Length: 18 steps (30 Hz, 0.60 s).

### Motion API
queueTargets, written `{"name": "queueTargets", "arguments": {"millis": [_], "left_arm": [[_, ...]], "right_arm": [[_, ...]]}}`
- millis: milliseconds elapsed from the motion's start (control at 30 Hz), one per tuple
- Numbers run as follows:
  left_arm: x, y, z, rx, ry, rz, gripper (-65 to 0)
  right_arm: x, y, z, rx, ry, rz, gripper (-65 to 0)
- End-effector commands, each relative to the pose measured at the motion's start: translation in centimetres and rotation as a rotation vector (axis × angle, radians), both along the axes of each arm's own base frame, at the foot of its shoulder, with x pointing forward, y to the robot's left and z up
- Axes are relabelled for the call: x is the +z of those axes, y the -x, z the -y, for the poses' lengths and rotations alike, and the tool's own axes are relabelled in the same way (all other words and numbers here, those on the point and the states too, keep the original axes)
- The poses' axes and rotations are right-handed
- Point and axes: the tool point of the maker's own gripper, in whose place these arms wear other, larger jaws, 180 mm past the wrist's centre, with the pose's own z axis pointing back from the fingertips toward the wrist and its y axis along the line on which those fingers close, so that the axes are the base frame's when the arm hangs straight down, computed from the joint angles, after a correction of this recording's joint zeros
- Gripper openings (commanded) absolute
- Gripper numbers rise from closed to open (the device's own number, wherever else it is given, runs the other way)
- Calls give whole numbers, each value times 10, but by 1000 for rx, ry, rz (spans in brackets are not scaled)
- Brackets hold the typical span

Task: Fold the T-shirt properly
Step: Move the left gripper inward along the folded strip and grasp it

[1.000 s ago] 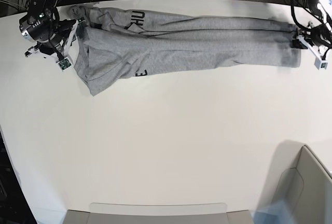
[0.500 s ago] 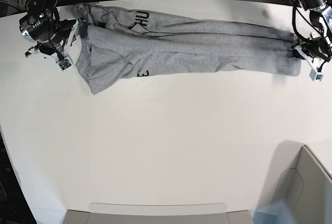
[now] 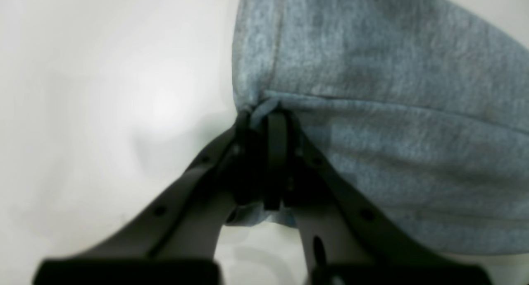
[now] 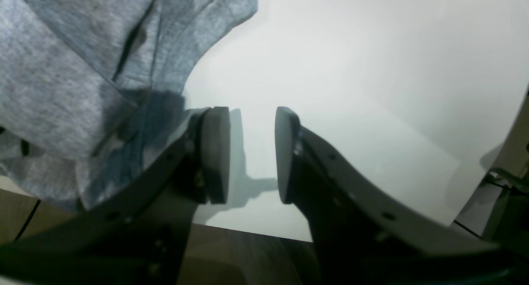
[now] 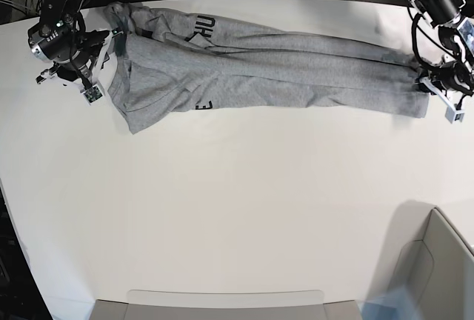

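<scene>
Left end effector [image 3: 270, 123]: both dark jaws drawn together, pinching a bunched corner of cloth between the tips.
T-shirt [image 3: 392, 111]: heather-grey fabric fills the upper right, with a stitched hem running down its left edge and a fold line crossing toward the right.
Cloth below the jaws: a small flap shows between them.
Desk [image 3: 103, 90]: plain white, blurred, on the left.

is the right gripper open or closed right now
Open. The right gripper shows bare white table between its pads, with the T-shirt lying beside it, ungripped.

The T-shirt [image 5: 259, 68] lies across the table's [image 5: 237, 209] far edge.
</scene>
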Motion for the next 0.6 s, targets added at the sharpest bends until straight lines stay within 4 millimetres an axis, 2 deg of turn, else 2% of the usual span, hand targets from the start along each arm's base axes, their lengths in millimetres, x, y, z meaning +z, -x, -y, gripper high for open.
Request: {"name": "queueTargets", "arguments": {"millis": [0, 133, 433, 567], "left_arm": [[-3, 16, -10, 11, -33, -87, -650], [16, 7, -23, 12, -80, -58, -650], [81, -17, -42, -9, -255, 78, -650], [102, -16, -46, -28, -330, 113, -650]], "right_arm": [[6, -4, 2, 19, 17, 19, -461], [6, -4, 2, 19, 17, 19, -461], [6, -4, 1, 20, 14, 20, -461], [6, -4, 1, 20, 14, 20, -461]]}}
